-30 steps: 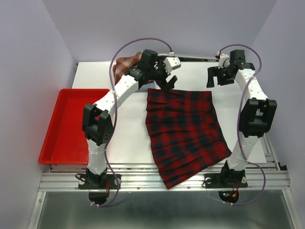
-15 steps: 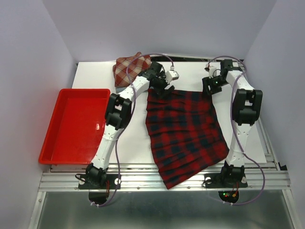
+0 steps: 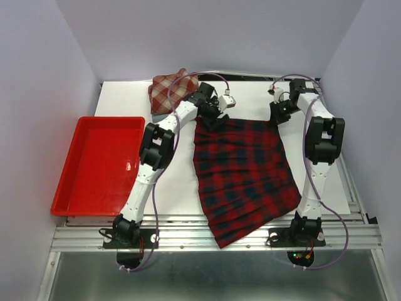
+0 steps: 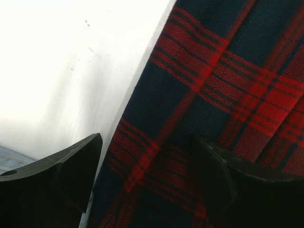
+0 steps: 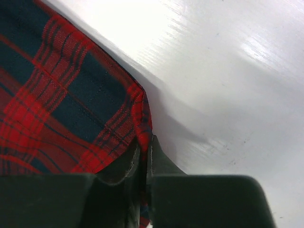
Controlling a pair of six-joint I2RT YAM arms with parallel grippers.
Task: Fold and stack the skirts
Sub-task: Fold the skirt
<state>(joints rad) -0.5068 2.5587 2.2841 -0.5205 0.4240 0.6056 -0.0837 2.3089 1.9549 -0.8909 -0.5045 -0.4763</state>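
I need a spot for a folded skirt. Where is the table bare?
Bare: the strip between red tray and plaid skirt, crossed by the left arm; the far table between left gripper and right gripper. Crowded: far-left corner, with the check skirt.

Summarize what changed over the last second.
Both arms dropped to the far edge of the plaid skirt. The right claw closed on its far right corner. The left claw, open, now straddles the far left corner. The rest of that skirt, the check skirt and the red tray stayed put.
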